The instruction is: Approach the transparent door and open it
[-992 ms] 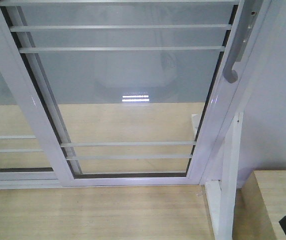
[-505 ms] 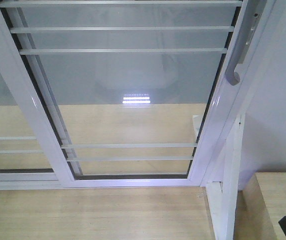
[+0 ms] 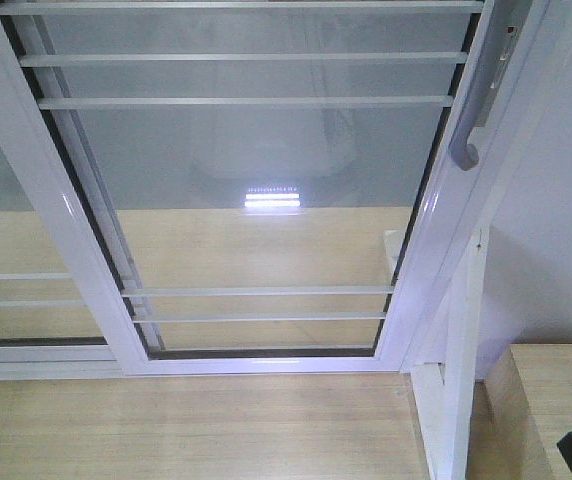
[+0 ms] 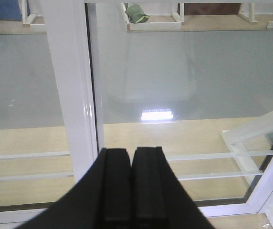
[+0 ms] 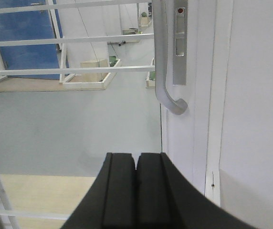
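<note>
The transparent door [image 3: 256, 170] fills the front view: clear glass in a glossy white frame, crossed by thin white bars. Its curved silver-grey handle [image 3: 474, 110] runs down the right stile. In the right wrist view the handle [image 5: 161, 62] hangs just above and slightly right of my right gripper [image 5: 136, 156], which is shut on nothing and apart from it. My left gripper [image 4: 131, 151] is shut too, empty, and faces the door's left white stile [image 4: 69, 95] and lower glass. The handle-side stile lies against the white jamb [image 5: 213, 95].
A second glass panel without a handle [image 3: 6, 250] overlaps on the left. A bare white frame post [image 3: 458, 380] stands at the lower right, beside a light wooden box [image 3: 551, 400] and a white wall [image 3: 566, 200]. The floor is pale wood [image 3: 186, 430].
Over the last second the door and handle stayed in place. In the last half second nothing visibly moved.
</note>
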Tool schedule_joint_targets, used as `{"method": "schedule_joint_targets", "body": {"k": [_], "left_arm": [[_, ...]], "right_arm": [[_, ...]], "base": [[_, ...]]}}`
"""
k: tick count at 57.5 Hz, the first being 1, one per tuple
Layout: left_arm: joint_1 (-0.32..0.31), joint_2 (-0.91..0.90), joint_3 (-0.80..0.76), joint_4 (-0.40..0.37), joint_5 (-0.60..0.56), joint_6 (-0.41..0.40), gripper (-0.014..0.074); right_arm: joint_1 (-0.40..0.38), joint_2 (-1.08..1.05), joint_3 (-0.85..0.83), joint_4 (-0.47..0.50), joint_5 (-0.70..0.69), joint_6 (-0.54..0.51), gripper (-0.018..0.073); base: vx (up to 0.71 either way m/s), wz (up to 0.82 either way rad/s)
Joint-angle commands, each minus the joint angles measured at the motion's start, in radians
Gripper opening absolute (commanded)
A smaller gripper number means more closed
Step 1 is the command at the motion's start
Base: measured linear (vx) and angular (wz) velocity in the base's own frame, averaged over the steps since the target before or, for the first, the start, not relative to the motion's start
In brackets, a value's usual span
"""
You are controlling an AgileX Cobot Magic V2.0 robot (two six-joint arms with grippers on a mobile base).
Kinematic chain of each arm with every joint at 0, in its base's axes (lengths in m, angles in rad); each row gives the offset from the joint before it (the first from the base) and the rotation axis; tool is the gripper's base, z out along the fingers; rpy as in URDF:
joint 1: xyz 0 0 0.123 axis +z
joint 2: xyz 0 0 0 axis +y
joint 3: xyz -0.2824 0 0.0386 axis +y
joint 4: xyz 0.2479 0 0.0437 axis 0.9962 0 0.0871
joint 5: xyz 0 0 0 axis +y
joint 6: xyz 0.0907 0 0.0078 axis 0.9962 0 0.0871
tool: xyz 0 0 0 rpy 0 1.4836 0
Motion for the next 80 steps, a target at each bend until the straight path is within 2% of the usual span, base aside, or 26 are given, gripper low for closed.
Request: {"method": "schedule_joint_targets", "body": {"k": [1,12,30,47,57,67,71,80], "left_arm": [[-0.003,-0.013,0.025,-0.004,-0.084,-0.002,0.0004],[-0.003,-0.013,0.025,0.019,-0.102,0.003,0.0004],[-0.003,-0.013,0.025,0.022,-0.377,0.000,0.0004],[-0.003,-0.013,0.025,0.022,-0.400,0.000,0.0004],[-0.003,-0.013,0.021,0.022,-0.499,0.000,0.0004],[-0.004,-0.013,0.017,-0.012,-0.612,-0.082,0.0004],[-0.004,-0.005,-0.015,-0.011,-0.596,-0.104,0.0004],[-0.004,0.109,-0.174,0.028,-0.498,-0.084,0.0004]], "right_arm": [[-0.002,-0.002,0.013,-0.008,-0.079,0.000,0.0013],[-0.002,-0.002,0.013,-0.008,-0.079,0.000,0.0013],[-0.002,-0.002,0.013,-0.008,-0.082,0.000,0.0013],[-0.002,-0.002,0.013,-0.008,-0.095,0.000,0.0013],[-0.002,-0.002,0.012,-0.008,-0.132,0.000,0.0013],[-0.002,-0.002,-0.021,-0.022,-0.232,-0.060,0.0013],[-0.002,-0.001,-0.079,-0.022,-0.205,-0.087,0.0013],[-0.002,0.099,-0.285,-0.029,-0.091,-0.097,0.0013]], "base": [[0.00,0.00],[0.00,0.00],[0.00,0.00],[0.00,0.00],[0.00,0.00],[0.00,0.00],[0.00,0.00],[0.00,0.00]]}}
